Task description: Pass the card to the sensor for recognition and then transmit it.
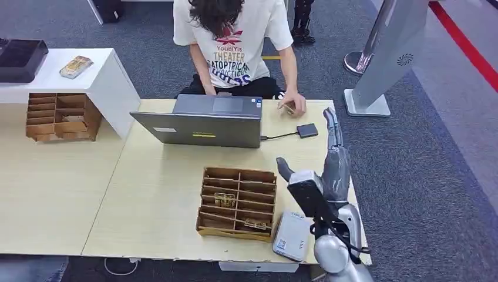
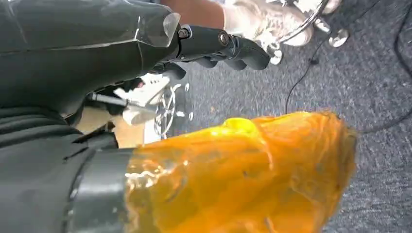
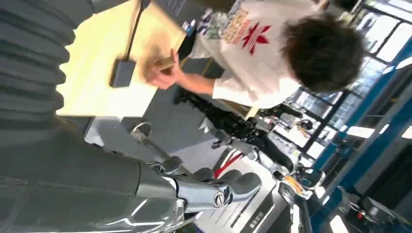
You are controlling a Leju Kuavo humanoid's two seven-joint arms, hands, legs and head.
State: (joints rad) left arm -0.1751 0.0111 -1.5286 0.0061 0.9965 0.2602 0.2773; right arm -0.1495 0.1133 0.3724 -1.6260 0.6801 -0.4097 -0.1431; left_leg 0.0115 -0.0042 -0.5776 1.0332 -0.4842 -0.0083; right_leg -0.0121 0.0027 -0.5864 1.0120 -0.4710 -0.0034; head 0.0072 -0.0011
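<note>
- While the left hand [image 2: 204, 97] hangs over grey carpet in its wrist view, its dark fingers [image 2: 228, 46] and its orange-wrapped thumb [image 2: 243, 174] stand apart with nothing between them.
- At the far left of the head view, a white counter [image 1: 106, 76] carries a black device [image 1: 20, 59] and a small gold packet [image 1: 76, 66].
- Just below that counter, a wooden organiser [image 1: 61, 117] sits on the pale worktop [image 1: 158, 194].
- Near the middle, a grey laptop [image 1: 202, 126] stands open at the far edge of the worktop, its screen facing away from the robot.
- A person [image 1: 235, 41] in a white printed shirt sits behind the laptop.
- Nearer the robot, a wooden divider tray [image 1: 238, 173] lies flat, with two gold-toned pieces [image 1: 225, 200] in its compartments.
- Right of the laptop, a small dark sensor [image 1: 306, 130] lies on the worktop, joined to the laptop by a thin cable [image 1: 279, 137].
- The card [image 1: 287, 107] is in the person's hand [image 1: 295, 103], which rests on the worktop just beyond the sensor and apart from it; the right wrist view shows the same card [image 3: 165, 63] in that grasp.
- The right hand [image 1: 335, 161] is raised above the right end of the worktop, fingers pointing up and away from the robot and spread, holding nothing.
- Below it, a white box [image 1: 290, 236] sits at the near edge of the worktop.
- Off to the right, a grey stand [image 1: 387, 59] rises from the carpet.
</note>
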